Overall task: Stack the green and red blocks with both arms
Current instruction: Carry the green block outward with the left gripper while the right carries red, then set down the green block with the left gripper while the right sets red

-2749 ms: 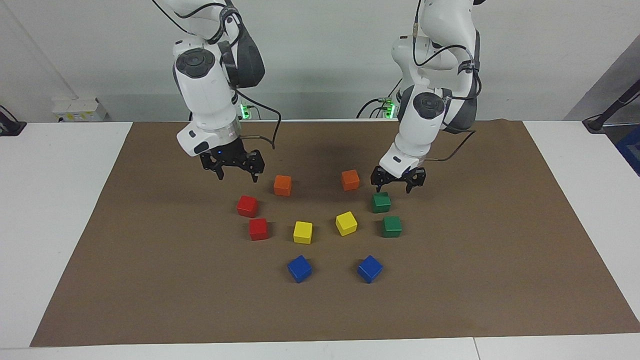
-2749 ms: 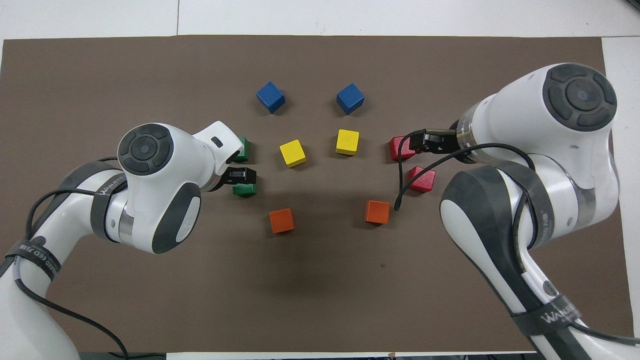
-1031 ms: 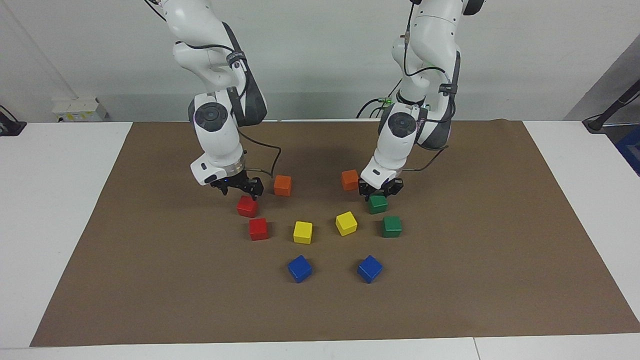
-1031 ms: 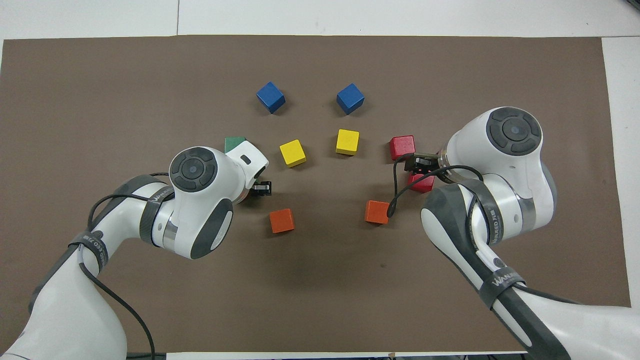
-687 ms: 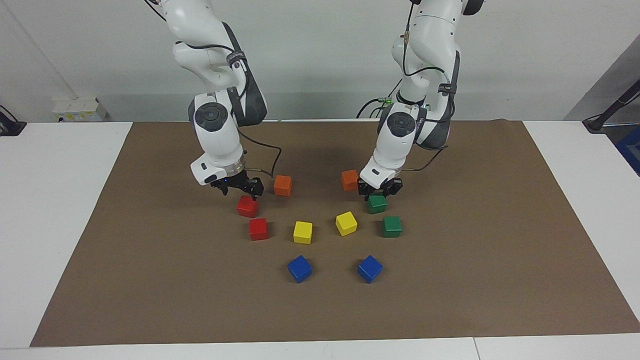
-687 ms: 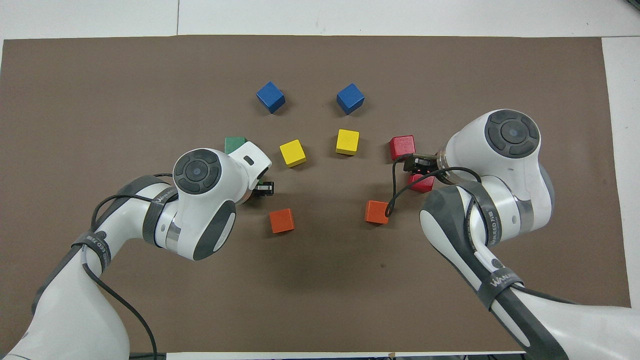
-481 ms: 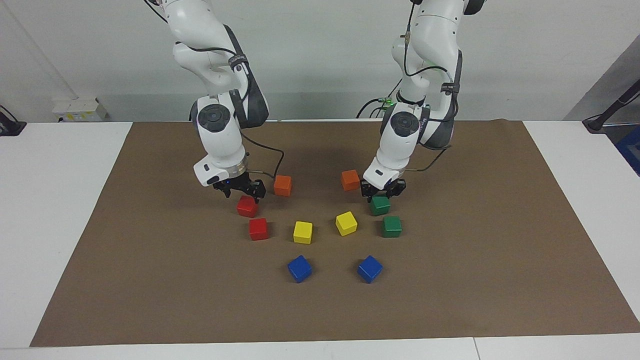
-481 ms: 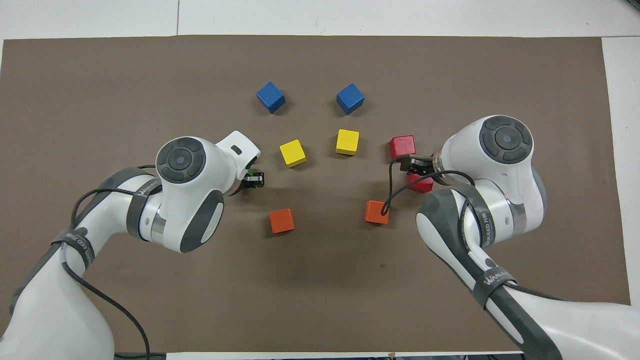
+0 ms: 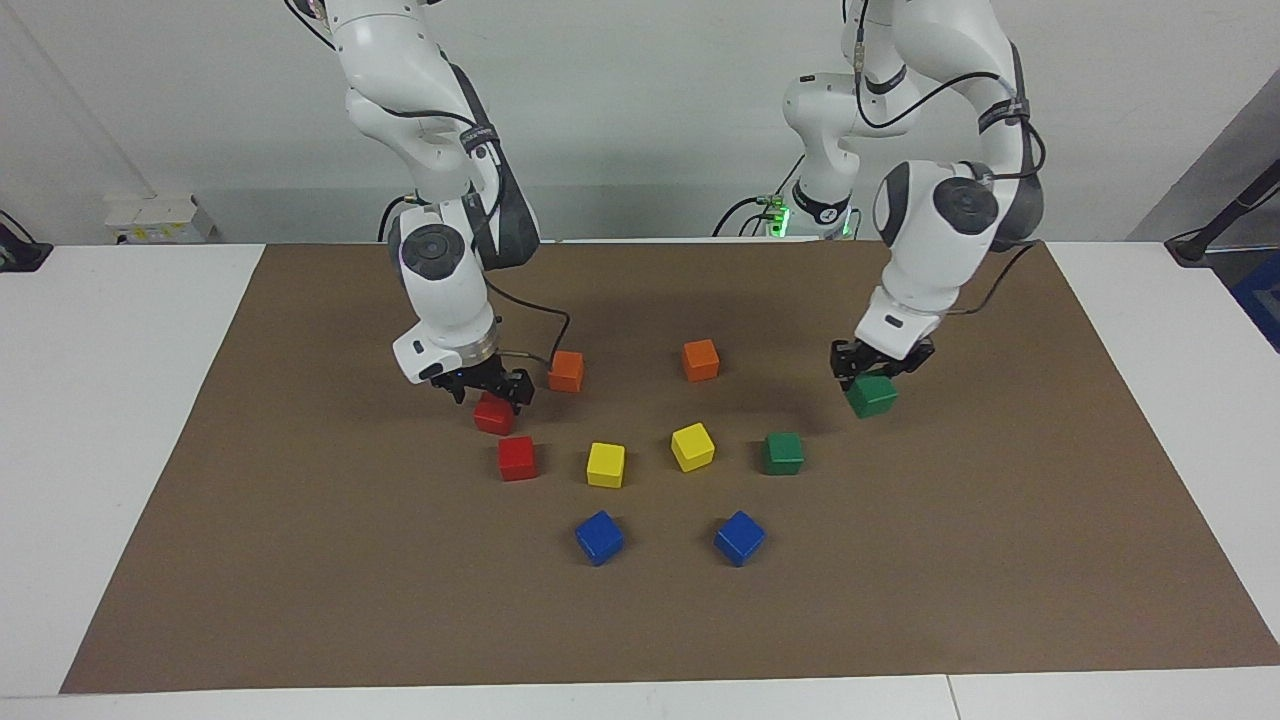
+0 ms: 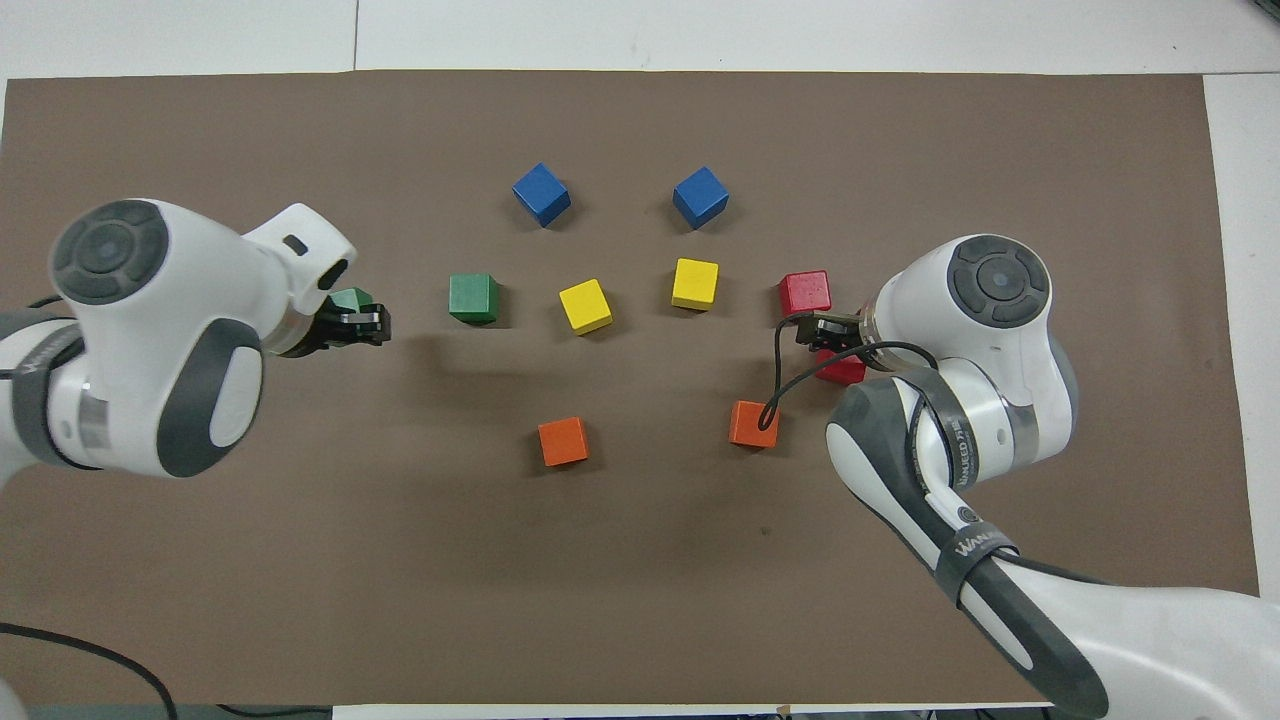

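The left tool (image 9: 868, 372) was clamped on a green block (image 9: 871, 396) and held it in the air over the brown mat (image 9: 1000, 520), toward the left arm's end of the bench (image 9: 1160, 300). The second green block (image 9: 782, 453) lay on the mat, apart from that tool and toward the middle of the row of cubes. The right tool (image 9: 490, 385) stood wide with its fingers down around a red block (image 9: 493, 415) that rested on the mat. The other red block (image 9: 516, 458) lay just beside the first one, farther from the robots, clear of the tool.
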Robot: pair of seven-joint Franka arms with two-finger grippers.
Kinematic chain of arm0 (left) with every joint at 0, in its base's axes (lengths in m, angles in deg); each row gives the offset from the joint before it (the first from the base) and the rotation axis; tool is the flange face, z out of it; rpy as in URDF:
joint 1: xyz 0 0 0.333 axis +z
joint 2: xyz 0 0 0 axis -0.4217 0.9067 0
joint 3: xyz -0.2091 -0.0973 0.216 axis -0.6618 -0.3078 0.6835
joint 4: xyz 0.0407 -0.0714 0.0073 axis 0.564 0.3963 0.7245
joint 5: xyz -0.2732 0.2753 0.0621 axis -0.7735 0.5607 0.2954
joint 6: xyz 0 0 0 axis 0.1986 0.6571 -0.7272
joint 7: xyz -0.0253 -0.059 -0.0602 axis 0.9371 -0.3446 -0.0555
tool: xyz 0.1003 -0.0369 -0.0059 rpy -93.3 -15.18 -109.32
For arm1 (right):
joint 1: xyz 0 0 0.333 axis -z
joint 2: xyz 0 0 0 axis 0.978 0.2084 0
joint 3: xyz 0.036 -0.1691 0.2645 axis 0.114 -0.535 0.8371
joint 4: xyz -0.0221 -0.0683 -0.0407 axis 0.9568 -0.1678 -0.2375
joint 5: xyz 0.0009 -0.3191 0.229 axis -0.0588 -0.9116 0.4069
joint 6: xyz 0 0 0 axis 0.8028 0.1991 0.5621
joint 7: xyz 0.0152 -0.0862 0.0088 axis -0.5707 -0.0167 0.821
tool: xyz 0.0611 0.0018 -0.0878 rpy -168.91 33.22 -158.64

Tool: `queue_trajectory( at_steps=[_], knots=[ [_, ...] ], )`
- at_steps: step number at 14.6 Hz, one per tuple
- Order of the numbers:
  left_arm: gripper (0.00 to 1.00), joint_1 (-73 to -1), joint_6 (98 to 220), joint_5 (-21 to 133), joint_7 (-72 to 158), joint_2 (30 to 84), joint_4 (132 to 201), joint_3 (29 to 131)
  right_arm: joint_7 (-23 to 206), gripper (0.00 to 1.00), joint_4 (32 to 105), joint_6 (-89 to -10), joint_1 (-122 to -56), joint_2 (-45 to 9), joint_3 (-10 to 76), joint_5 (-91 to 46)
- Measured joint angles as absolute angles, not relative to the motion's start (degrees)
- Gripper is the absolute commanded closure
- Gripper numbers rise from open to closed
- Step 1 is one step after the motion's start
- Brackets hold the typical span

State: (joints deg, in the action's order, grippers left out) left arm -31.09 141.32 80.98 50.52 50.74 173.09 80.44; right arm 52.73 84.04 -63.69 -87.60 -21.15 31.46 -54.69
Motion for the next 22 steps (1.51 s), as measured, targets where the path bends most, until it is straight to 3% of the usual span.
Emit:
queue_trajectory(
  at_steps=[4,5,6,7,8,9,13,16,18,22],
  knots=[
    [1.00,-18.28,141.18,81.02,64.40,50.46,173.86,80.71,52.73,0.00,84.21,-65.61,-87.92,-19.92,31.50,-54.69],
    [1.00,-15.42,141.65,81.02,67.58,50.45,174.34,80.75,52.72,0.05,84.22,-65.82,-88.17,-19.64,31.51,-54.69],
    [1.00,-13.03,142.64,81.02,70.23,50.45,175.09,80.78,52.72,0.23,84.23,-65.88,-88.31,-19.47,31.52,-54.69],
    [1.00,-11.04,144.25,81.02,72.39,50.45,176.24,80.79,52.72,0.48,84.24,-65.88,-88.35,-19.40,31.52,-54.69],
    [1.00,-9.67,146.35,81.02,73.82,50.46,177.71,80.77,52.72,0.85,84.25,-65.88,-88.34,-19.38,31.52,-54.69],
    [1.00,-8.64,149.21,81.02,74.87,50.48,179.63,80.74,52.72,1.00,84.27,-65.88,-88.35,-19.37,31.52,-54.69],
    [1.00,-7.95,155.48,81.02,77.45,50.84,184.26,80.41,52.72,1.00,83.68,-64.81,-88.34,-19.41,31.51,-54.83],
    [1.00,-7.96,157.35,81.02,80.78,51.84,184.54,80.15,56.86,1.00,77.11,-55.27,-87.48,-19.80,31.15,-55.50],
    [1.00,-8.00,158.42,81.02,81.42,53.07,184.58,79.95,67.21,1.00,72.84,-51.54,-83.08,-20.21,30.89,-55.61],
    [1.00,-8.02,160.39,81.02,81.56,55.02,185.11,79.82,86.05,1.00,72.50,-54.97,-71.55,-19.70,30.49,-55.61]
  ],
)
